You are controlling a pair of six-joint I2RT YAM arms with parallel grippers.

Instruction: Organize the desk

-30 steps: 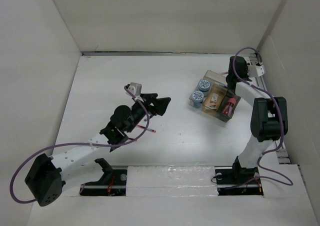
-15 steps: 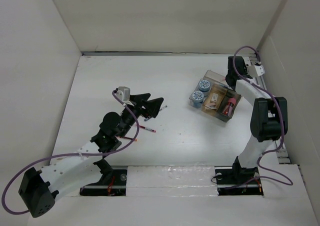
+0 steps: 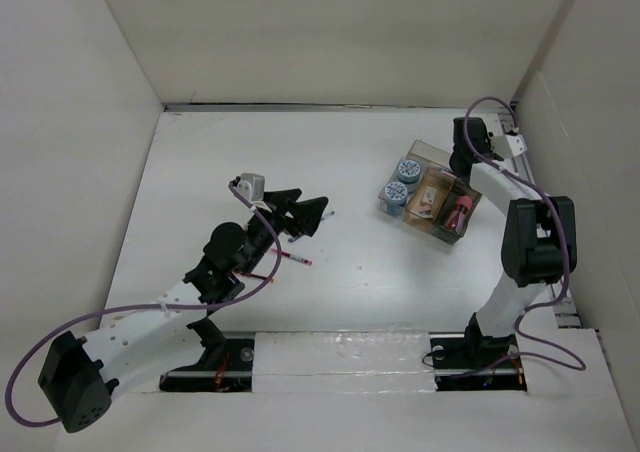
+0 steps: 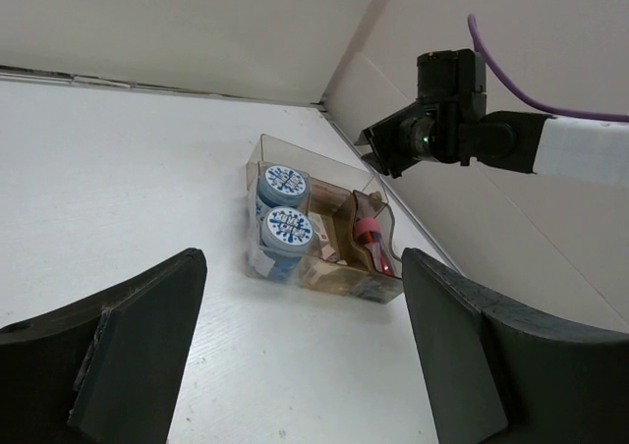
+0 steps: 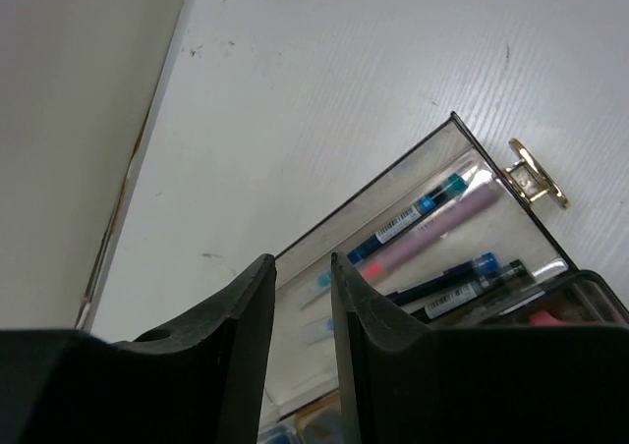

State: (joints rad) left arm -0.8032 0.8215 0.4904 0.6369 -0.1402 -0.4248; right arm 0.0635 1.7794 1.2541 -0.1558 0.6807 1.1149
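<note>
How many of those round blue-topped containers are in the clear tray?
2. Both stand in the left end compartment of the clear tray: one blue-topped container farther back, the other right in front of it. None seems hidden.

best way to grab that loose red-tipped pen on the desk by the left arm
Grip the pen at mid-shaft, coming straight down, fingers across its width. It lies flat on the desk, slanted, partly under the left end effector, which is open and probably closest.

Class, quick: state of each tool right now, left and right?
Left tool: open wide, holding nothing.
Right tool: nearly closed, narrow gap, nothing visible between its fingers.
</note>
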